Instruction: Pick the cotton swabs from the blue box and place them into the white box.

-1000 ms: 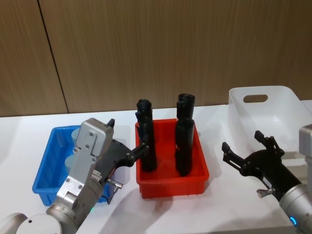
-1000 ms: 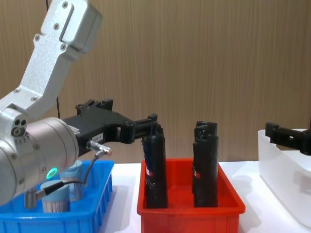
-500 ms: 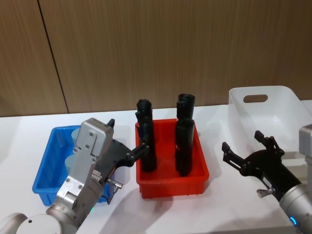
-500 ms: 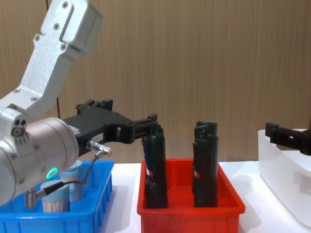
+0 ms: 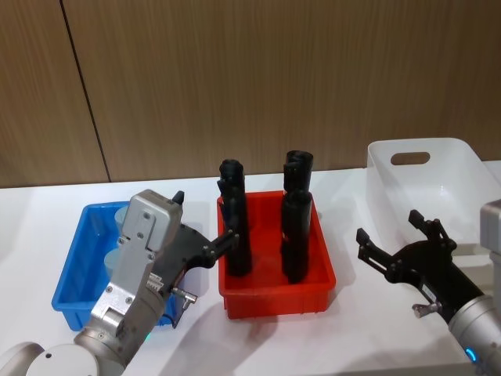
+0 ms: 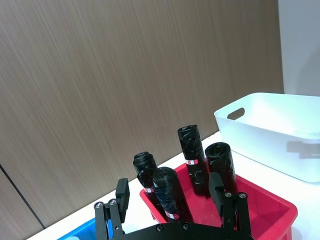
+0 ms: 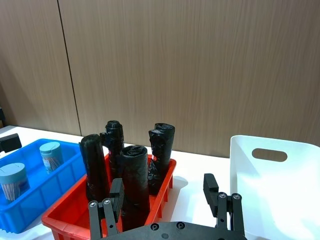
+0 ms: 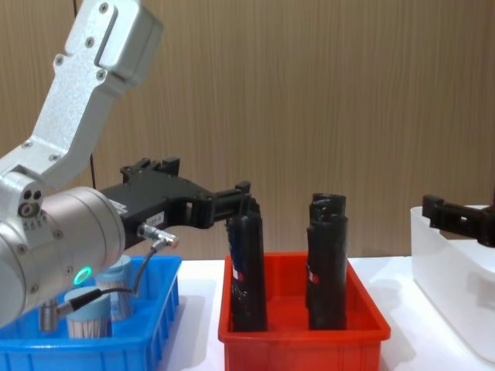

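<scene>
The cotton swabs (image 7: 50,155) stood in the blue box (image 5: 69,290), at nine o'clock from the red bin (image 5: 274,301), where the left gripper (image 6: 169,192) hung wide open and empty, probably ready to pick, while the right gripper (image 5: 389,229), also open and empty, hung by the white box (image 5: 462,157) at three o'clock.

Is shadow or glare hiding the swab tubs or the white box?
Right wrist view: cotton swabs evenly lit in the blue box, no glare. Left wrist view: a faint shadow on the side of the white box. Head view: the body of the left gripper, not shadow, partly covers the tubs.
</scene>
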